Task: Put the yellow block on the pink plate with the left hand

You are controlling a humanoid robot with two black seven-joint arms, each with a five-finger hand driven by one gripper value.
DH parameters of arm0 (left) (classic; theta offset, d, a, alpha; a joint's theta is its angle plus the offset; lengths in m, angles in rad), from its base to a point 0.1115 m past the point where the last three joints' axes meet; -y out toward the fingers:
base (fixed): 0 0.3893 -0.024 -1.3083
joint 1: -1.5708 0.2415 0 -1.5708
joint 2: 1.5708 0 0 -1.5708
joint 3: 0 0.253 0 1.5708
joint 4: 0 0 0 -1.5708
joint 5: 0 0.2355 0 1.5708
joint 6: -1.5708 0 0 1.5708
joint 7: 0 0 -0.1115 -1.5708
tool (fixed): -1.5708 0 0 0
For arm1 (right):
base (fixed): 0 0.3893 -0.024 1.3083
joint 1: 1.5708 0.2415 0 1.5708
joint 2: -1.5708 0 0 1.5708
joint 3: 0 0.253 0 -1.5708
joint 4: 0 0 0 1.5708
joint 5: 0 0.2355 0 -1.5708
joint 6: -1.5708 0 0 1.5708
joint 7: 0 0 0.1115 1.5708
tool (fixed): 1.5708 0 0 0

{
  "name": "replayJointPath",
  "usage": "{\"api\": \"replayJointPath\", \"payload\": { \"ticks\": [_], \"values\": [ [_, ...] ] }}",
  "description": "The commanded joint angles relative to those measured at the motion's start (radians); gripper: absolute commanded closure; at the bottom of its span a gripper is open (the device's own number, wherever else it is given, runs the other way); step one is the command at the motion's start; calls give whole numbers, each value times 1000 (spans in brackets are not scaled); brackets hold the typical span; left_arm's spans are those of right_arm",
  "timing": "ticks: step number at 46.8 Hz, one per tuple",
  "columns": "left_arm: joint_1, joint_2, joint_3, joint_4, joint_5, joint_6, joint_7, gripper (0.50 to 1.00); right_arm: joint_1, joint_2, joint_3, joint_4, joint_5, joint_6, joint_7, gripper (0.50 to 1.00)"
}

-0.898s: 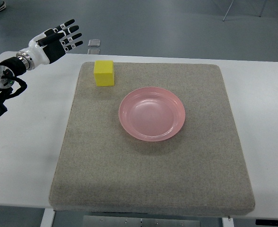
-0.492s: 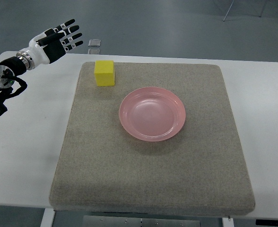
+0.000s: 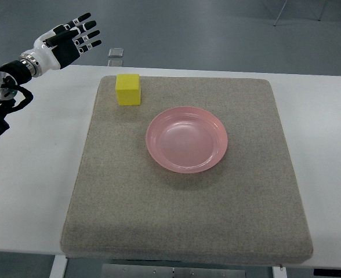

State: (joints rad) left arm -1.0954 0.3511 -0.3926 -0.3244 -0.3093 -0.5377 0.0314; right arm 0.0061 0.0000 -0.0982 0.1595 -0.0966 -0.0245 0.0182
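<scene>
A yellow block (image 3: 128, 89) sits near the far left corner of the grey mat (image 3: 182, 208). To its right and nearer me lies the empty pink plate (image 3: 187, 139), around the mat's middle. My left hand (image 3: 72, 39) hovers past the table's far left edge, up and to the left of the block, its fingers spread and holding nothing. Its arm (image 3: 5, 87) comes in at the upper left. No right arm shows in the picture.
The mat lies on a white table (image 3: 25, 191). A small clear object (image 3: 115, 52) lies on the floor just beyond the table's far edge, and a chair's legs (image 3: 298, 8) show at the top right.
My left hand has drifted up and slightly left, farther from the block. The block and the plate have stayed where they were.
</scene>
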Motion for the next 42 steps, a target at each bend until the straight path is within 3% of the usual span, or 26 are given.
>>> {"api": "replayJointPath", "payload": {
  "ticks": [1, 9, 14, 23, 33, 42],
  "values": [
    [-1, 2, 3, 1, 1, -1, 1, 504, 0, 0, 0, 0, 0, 0, 0, 576],
    [-24, 5, 6, 4, 82, -1, 1, 504, 0, 0, 0, 0, 0, 0, 0, 576],
    [-43, 6, -8, 2, 286, 15, -11, 504, 0, 0, -2, 0, 0, 0, 0, 576],
    [-75, 11, -11, -28, 685, 48, -93, 506, 0, 0, 0, 0, 0, 0, 0, 576],
    [-104, 11, -9, -102, 1100, 50, -111, 506, 0, 0, 0, 0, 0, 0, 0, 576],
    [-153, 8, -9, -110, 1248, 53, -137, 506, 0, 0, 0, 0, 0, 0, 0, 576]
  ]
}}
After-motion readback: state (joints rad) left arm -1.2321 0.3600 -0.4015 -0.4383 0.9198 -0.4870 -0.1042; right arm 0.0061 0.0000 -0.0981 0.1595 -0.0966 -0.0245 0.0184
